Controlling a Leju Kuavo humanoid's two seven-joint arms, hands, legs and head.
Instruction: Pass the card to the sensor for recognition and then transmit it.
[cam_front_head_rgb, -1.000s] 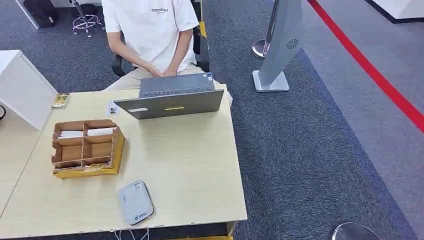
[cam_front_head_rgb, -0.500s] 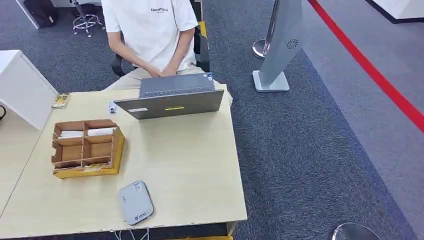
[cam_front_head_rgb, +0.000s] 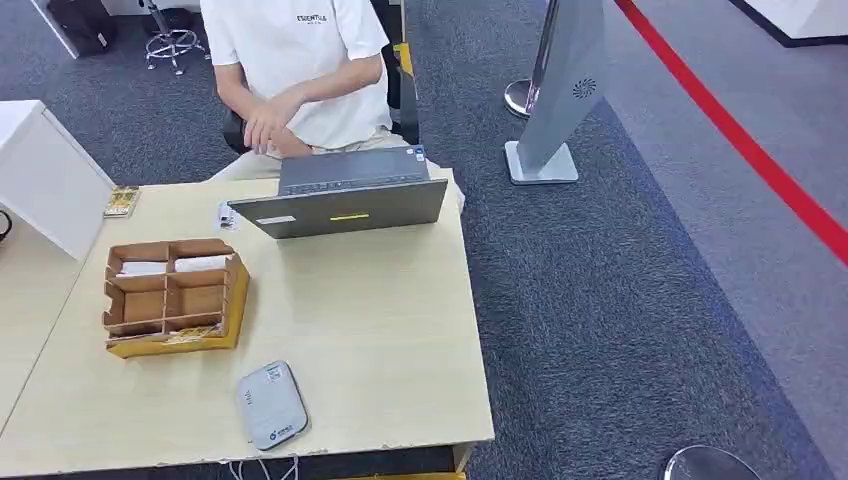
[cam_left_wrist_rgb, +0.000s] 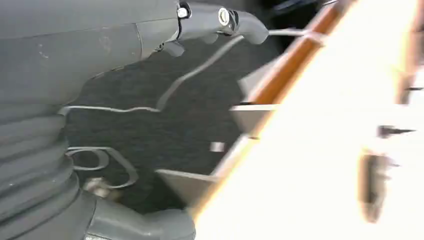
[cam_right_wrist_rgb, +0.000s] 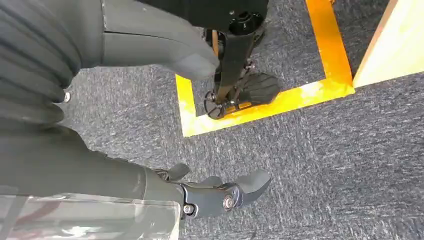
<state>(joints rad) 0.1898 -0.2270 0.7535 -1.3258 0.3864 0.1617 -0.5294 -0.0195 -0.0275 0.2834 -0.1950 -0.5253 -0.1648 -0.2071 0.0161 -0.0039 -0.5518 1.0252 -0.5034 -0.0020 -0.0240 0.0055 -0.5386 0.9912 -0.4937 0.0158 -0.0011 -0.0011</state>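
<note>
Two white cards (cam_front_head_rgb: 142, 268) lie in the far compartments of a brown cardboard box (cam_front_head_rgb: 231, 290) on the left of the light wooden table (cam_front_head_rgb: 380, 330). The grey-white sensor pad (cam_front_head_rgb: 271, 404) lies flat near the table's front edge. My left hand (cam_left_wrist_rgb: 100, 55) hangs beside the table's edge, fingers (cam_left_wrist_rgb: 235, 20) and thumb spread apart with nothing between them. My right hand (cam_right_wrist_rgb: 115, 175) hangs over the grey carpet, its fingers (cam_right_wrist_rgb: 235, 192) and thumb (cam_right_wrist_rgb: 185, 60) apart and holding nothing.
A person in a white shirt (cam_front_head_rgb: 300, 60) sits behind a grey laptop (cam_front_head_rgb: 340, 195) at the far edge, one hand (cam_front_head_rgb: 265, 122) raised. A white box (cam_front_head_rgb: 45, 180) stands at far left. A small slip (cam_front_head_rgb: 226, 215) lies by the laptop. A silver kiosk (cam_front_head_rgb: 560, 90) stands on the carpet at right.
The person has lifted a hand from behind the laptop up to chest height and leaned slightly left. The things on the table have not moved.
</note>
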